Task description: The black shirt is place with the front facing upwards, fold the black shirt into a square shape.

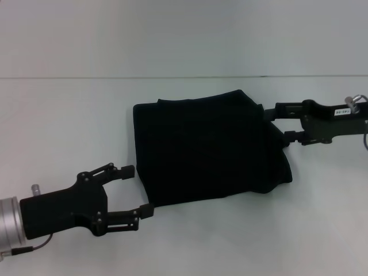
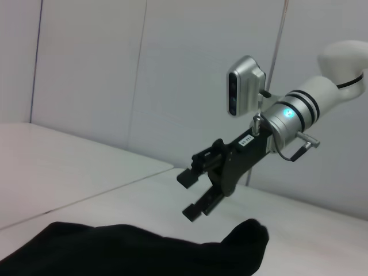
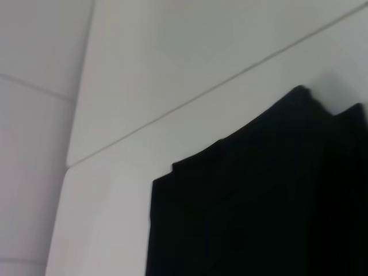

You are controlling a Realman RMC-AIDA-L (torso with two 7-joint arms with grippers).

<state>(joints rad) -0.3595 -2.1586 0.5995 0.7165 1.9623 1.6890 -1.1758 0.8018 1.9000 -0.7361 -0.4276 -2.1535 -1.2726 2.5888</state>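
- The black shirt [image 1: 210, 150] lies folded into a rough square in the middle of the white table [image 1: 69, 126], no lettering showing.
- The left gripper [image 1: 138, 191] sits at the shirt's near-left corner, fingers [image 1: 127, 171] spread apart and holding nothing.
- The right gripper [image 1: 276, 122] is at the shirt's far-right corner, its fingers parted and empty, as the left wrist view shows.

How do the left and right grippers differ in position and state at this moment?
The left gripper sits at the black shirt's near-left corner; the right gripper is at its far-right edge. The left gripper's fingers spread wider than the right gripper's. Both are open, holding nothing.
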